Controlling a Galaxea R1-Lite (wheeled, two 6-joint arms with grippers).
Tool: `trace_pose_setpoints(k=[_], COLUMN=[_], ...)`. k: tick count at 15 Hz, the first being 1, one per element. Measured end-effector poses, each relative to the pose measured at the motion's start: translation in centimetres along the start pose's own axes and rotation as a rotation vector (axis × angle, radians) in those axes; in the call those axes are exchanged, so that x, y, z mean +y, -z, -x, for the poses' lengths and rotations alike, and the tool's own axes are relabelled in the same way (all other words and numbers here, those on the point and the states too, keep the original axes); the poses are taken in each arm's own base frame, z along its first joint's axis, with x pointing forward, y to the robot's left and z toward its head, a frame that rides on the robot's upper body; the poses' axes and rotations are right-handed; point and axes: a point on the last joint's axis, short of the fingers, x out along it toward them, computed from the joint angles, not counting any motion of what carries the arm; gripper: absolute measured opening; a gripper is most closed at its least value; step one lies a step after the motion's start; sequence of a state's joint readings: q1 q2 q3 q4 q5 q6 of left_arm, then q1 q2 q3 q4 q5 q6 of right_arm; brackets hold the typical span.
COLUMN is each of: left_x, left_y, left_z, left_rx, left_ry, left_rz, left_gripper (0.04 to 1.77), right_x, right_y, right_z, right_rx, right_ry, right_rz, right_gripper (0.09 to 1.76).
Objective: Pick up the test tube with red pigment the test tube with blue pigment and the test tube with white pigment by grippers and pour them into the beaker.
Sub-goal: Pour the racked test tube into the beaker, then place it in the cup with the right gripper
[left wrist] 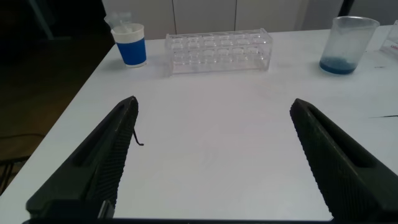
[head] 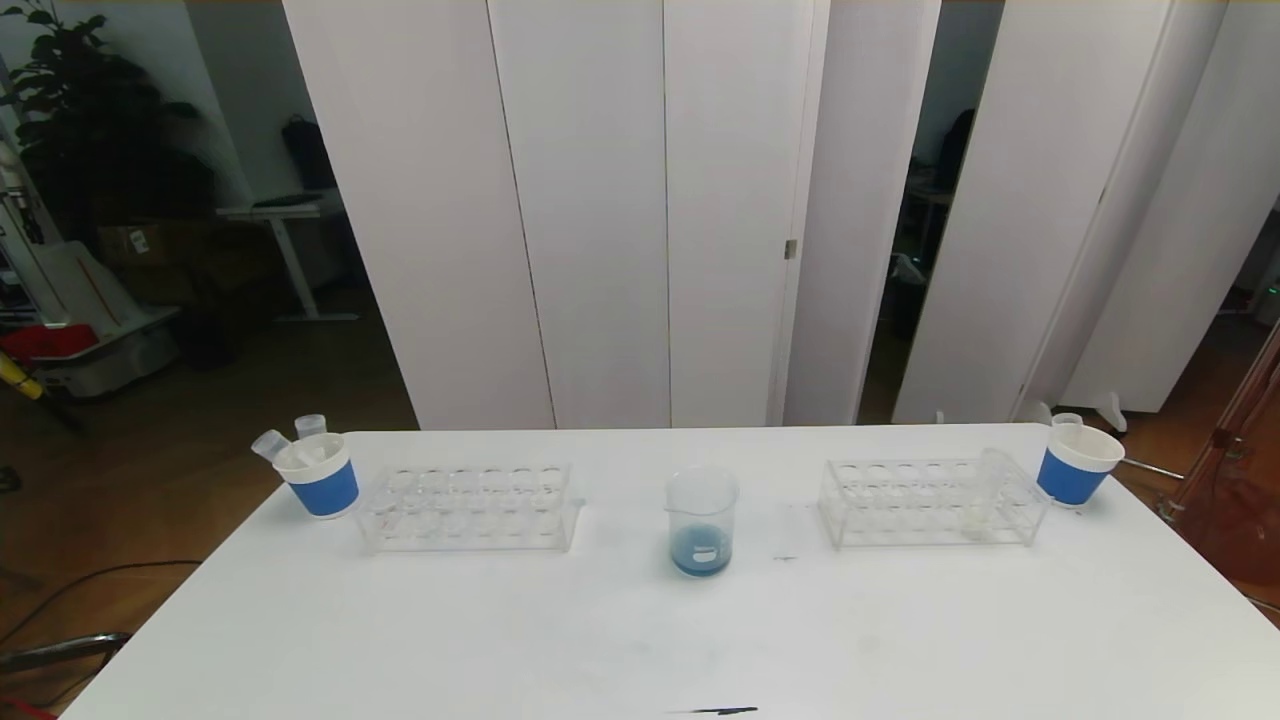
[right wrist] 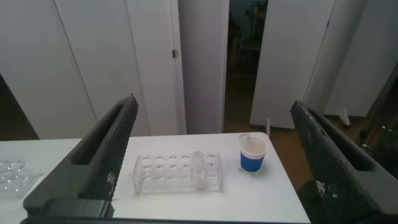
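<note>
— Beaker (head: pixel 702 520)?
— Upright at mid-surface (head: pixel 640 640), between the two clear racks, with a shallow pool of blue at the bottom (small white mark on its side).
— And the racks?
— Left rack (head: pixel 470 508) just beside a blue-banded paper cup (head: pixel 318 476) holding empty-looking tubes (head: pixel 270 444). Right rack (head: pixel 935 504) carrying one tube, the test tube with white pigment (right wrist: pixel 199 169), standing upright in a slot toward the end near a second paper cup (head: pixel 1078 464); faint cream at its bottom.
— Blue or red tube anywhere?
— Cannot tell; nothing coloured visible in the racks.
— Left hand (left wrist: pixel 214 162)?
— Released, fingers (left wrist: pixel 102 165) spread wide, nothing between, hovering over bare surface short of the left rack.
— Right hand (right wrist: pixel 211 165)?
— Also spread wide and empty, held above the surface, facing the right rack and its cup.
</note>
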State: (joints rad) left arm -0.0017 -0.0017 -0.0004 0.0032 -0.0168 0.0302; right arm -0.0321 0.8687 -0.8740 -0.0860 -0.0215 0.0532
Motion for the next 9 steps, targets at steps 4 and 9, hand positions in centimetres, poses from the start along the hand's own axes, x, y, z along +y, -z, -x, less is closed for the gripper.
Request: trace_pose_setpoints(k=[4,9], left_x=[0.0,0.0], left_y=[0.0,0.0], left_z=[0.0,0.0], left_rx=[0.001,0.001], left_ry=[0.000,0.000], left_rz=[0.000,0.000], left_gripper=[1.74,1.74], right_x=[0.1,0.4], right_y=[2.0,8.2], right_z=[-8.1,-14.9], right_rx=[0.056,0.167], right_ry=[0.000,-0.012], right_rz=[-0.019,-0.017], right_gripper=[1.75,1.75])
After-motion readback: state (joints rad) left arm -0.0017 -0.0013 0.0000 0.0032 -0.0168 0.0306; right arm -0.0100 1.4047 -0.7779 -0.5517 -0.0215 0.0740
